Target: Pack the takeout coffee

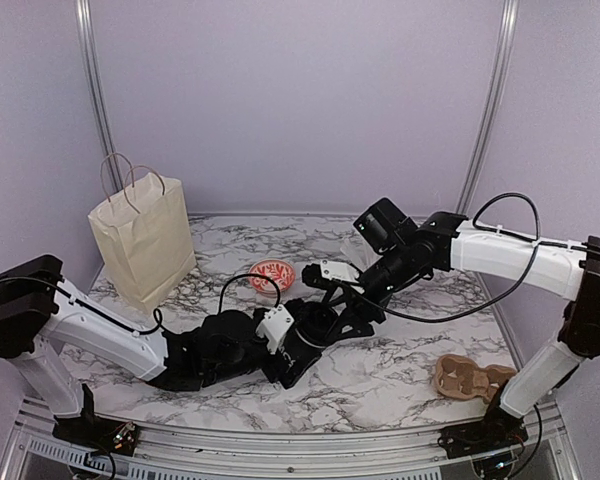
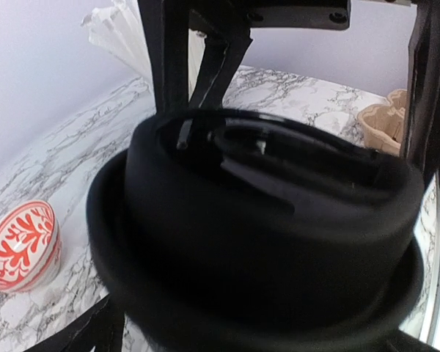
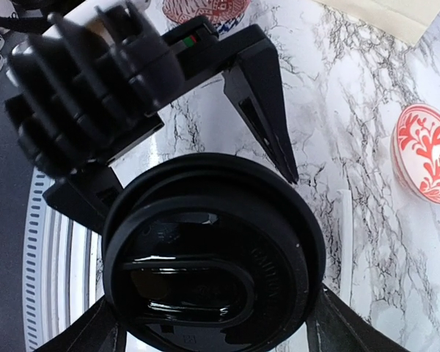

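Observation:
The takeout coffee, a black cup under a round black lid (image 3: 213,257), is held tilted above the table's middle where both arms meet. The lid (image 2: 264,220) fills the left wrist view and hides the cup wall below it. My right gripper (image 3: 220,323) comes from above and is shut on the lid's rim, one finger on each side. Its fingers (image 2: 165,59) rise behind the lid in the left wrist view. My left gripper (image 2: 257,337) stands open, with its fingers (image 3: 268,117) flanking the cup just outside the rim. In the top view the left gripper (image 1: 305,345) and right gripper (image 1: 342,305) crowd over the cup.
A beige paper bag (image 1: 143,240) stands at the back left. A red-and-white bowl (image 1: 273,273) lies behind the grippers. A cardboard cup carrier (image 1: 470,378) lies at the front right. White wrapped straws (image 2: 121,29) stick up beyond the lid.

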`<state>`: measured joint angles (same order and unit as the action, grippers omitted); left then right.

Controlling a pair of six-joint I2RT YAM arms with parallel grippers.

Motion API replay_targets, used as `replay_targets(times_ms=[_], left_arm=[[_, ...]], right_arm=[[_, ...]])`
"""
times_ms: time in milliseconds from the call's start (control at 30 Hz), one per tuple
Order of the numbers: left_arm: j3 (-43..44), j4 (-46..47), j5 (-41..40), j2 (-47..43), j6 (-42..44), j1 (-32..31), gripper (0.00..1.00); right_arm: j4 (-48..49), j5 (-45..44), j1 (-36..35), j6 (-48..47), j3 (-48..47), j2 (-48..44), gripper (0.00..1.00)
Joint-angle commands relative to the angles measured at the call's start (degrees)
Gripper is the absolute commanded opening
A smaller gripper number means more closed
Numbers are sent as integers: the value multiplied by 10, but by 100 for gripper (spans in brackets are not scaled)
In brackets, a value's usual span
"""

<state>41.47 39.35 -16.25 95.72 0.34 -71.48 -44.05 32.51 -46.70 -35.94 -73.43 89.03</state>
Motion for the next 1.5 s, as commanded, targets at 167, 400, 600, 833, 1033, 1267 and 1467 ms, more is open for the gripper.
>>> replay_targets(times_ms=[167,400,600,833,1033,1267,1467], left_arm=[[-116,-19,22,-141,-89,-17,99],[-94,-129,-25,-241,-262,-2,99],[-47,-183,55,-216,-387,35,88],[-39,-201,110,-187,-417,43,82],[-48,-212,128,-196,-427,45,81],[-54,-230,135,-207,-454,50,75],[-59,-249,149,-227,-483,58,67]], right_arm=[[-47,-43,-25,-39,-11,30,62],[-86,-81,-85,-74,-15,51,62],[-77,-114,-119,-82,-11,49,71],[-71,-116,-124,-70,-18,26,88],[-70,-103,-124,-59,-29,15,99],[-81,-90,-116,-45,-38,8,99],[-61,22,-10,23,-37,0,99]])
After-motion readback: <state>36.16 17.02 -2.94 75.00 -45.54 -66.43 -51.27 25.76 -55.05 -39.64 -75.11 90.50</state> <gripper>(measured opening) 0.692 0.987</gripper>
